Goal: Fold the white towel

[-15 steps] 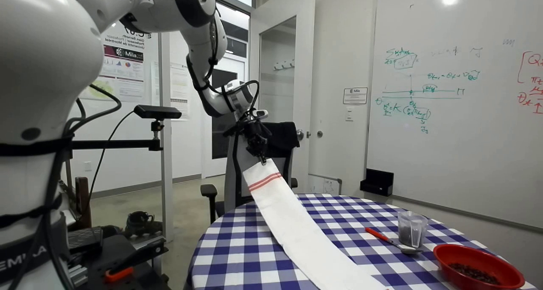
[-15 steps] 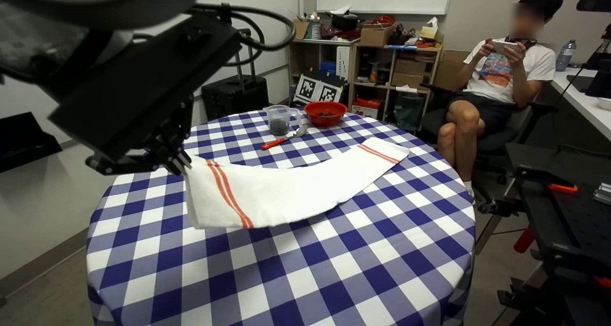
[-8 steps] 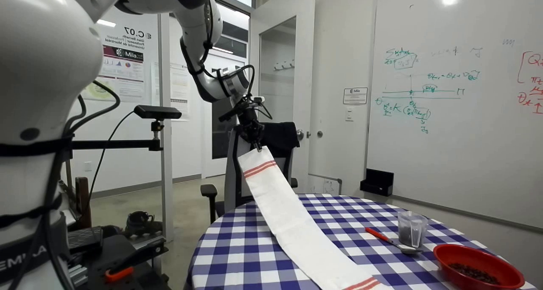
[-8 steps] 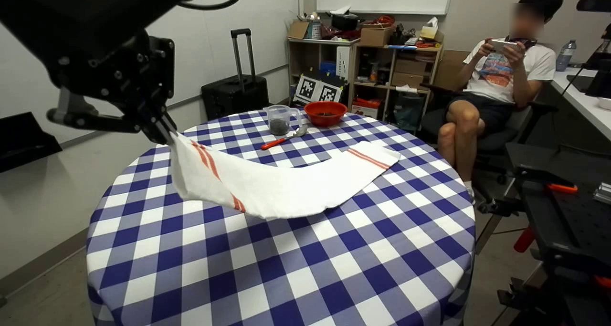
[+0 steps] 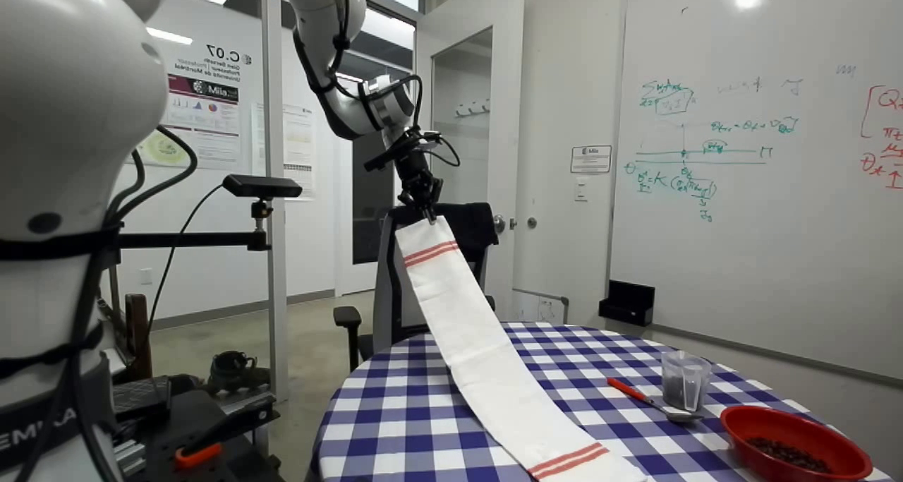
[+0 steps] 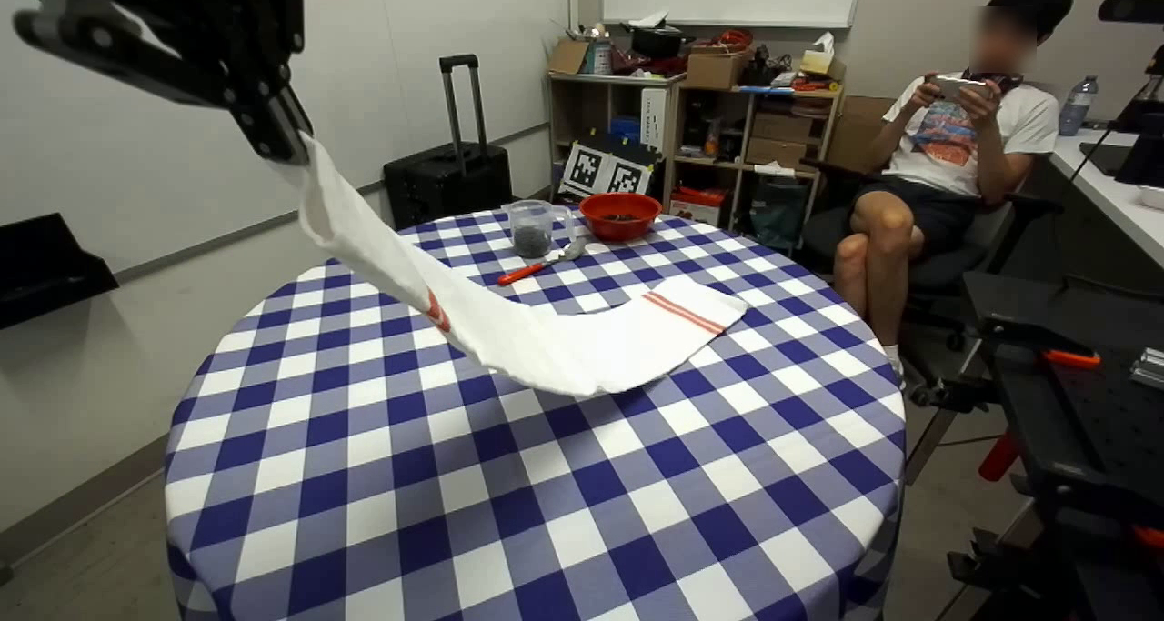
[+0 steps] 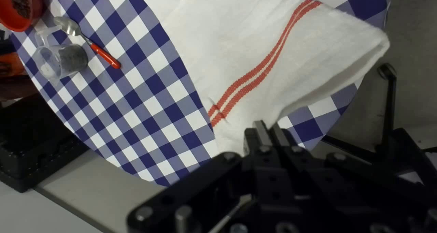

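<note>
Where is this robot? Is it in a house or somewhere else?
Probably not a house. It looks more like a university office or lab: there's a whiteboard with what looks like math on it, backward lettering that seems to say "Professor", and a poster with charts.

"What's different?"

"The fingers (image 7: pixel 263 134) have climbed, and the gripped end of the white towel (image 5: pixel 480 348) with them; it slopes more steeply."

"And its other end?"

"Slid inward over the surface (image 6: pixel 546 521). The red stripes (image 5: pixel 568 456) there now show whole in an exterior view."
</note>
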